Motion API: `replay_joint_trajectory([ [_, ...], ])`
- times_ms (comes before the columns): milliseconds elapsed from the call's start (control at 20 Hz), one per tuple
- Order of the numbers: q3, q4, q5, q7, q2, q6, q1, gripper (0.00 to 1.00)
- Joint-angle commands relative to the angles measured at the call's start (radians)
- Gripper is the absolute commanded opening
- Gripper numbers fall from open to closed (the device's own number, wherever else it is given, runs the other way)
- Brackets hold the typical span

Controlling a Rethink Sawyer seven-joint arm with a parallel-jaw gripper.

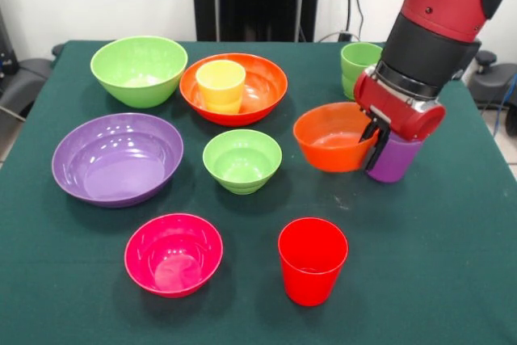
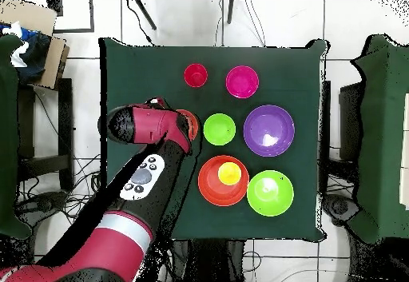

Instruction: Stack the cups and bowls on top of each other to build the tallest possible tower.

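My gripper [image 1: 384, 151] is closed on the right rim of the small orange bowl at the right of the front view, with one black finger [image 1: 373, 149] inside the bowl. The purple cup stands right beside the small orange bowl [image 1: 333, 136]. The yellow cup [image 1: 220, 85] sits inside the large orange bowl [image 1: 258, 94]. The light green cup [image 1: 358, 64] stands behind my arm. The red cup [image 1: 312, 259] and the small magenta-pink bowl [image 1: 173, 253] are at the front. In the overhead view my gripper hides the purple cup.
The large lime green bowl [image 1: 139, 69] is at the back left, the large purple bowl [image 1: 117, 157] at the left and the small lime green bowl [image 1: 241, 160] in the middle. The table's right edge [image 1: 485, 131] is close to my gripper.
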Motion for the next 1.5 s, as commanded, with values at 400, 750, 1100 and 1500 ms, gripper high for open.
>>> replay_joint_trajectory([
  [400, 0.072, -0.298, -0.072, -0.07, 0.032, 0.387, -0.067, 0.0],
  [750, 0.059, -0.498, -0.077, -0.112, 0.02, 0.627, -0.127, 0.0],
  [1100, 0.042, -0.786, -0.062, -0.121, 0.121, 0.795, -0.211, 0.0],
  [1500, 0.035, -0.836, -0.077, -0.238, 0.064, 0.897, -0.311, 0.0],
])
